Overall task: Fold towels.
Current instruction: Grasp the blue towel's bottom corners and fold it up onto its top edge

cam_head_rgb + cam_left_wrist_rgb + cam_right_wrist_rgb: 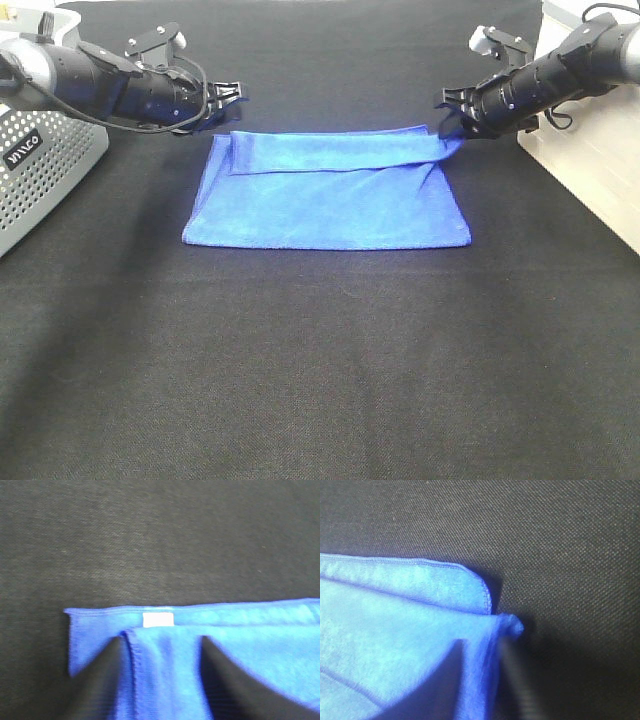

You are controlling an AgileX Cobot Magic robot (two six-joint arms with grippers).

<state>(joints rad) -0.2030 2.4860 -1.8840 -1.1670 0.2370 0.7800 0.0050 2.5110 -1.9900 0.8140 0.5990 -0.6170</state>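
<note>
Folding is looking about half done to me. The blue towel [330,200] is lying in the middle of the black table cloth [320,370], well apart from the grey basket with holes [45,170] at my left. The towel is looking doubled over, with the fold sitting on the near side and the top layer reaching up to the far edge. That top layer is not lying straight, and one strip along the far edge is sitting a bit crooked. My left gripper [226,100] is hovering over the far left corner. Its fingers [100,680] are standing apart, and the towel is lying flat under them, just beside the small white tag [158,619], so I am holding nothing there. My right gripper [455,115] is sitting at the far right corner. That corner [512,624] is poking up in a little bunch right at my finger [517,680]. I cannot tell if I am pinching it or only touching it. I am thinking the first fold is mostly made, the right corner is needing to go down flat, and at least one more fold is waiting to make the towel small and neat.
</note>
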